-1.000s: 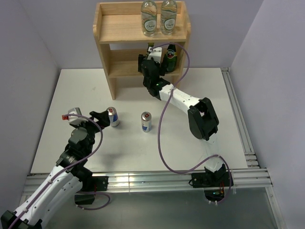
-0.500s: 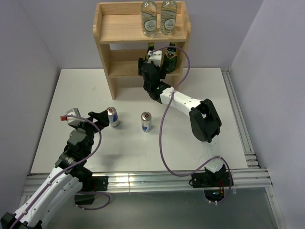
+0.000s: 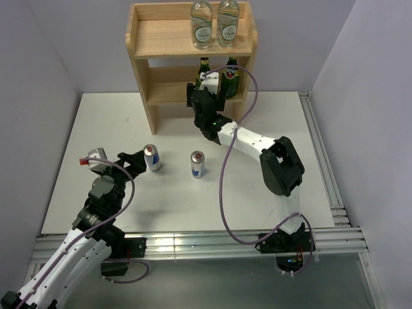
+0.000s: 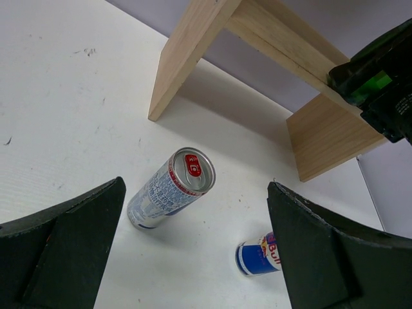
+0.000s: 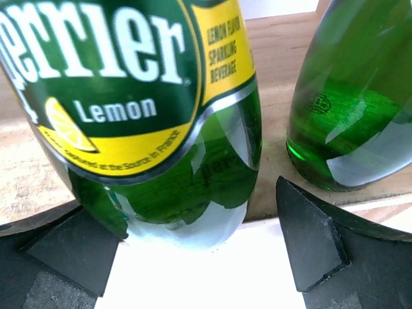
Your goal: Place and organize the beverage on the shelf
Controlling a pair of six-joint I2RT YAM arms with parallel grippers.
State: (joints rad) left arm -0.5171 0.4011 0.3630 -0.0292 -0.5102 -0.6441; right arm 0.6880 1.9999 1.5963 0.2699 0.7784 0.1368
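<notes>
Your right gripper (image 5: 187,257) is spread wide around the foot of the left green bottle (image 5: 141,129) on the middle tier of the shelf (image 3: 148,38). Honestly I can't tell if the pads touch glass. The other green bottle (image 5: 354,116) stands just beside it at 3 o'clock. The water bottles (image 3: 201,31) sit together on the top board. Your left gripper (image 4: 193,257) hangs wide apart too, gripping nothing, with one can (image 4: 170,190) upright on the table (image 3: 290,167) just ahead. From overhead, the second can (image 4: 261,254) is near it at 3 o'clock.
</notes>
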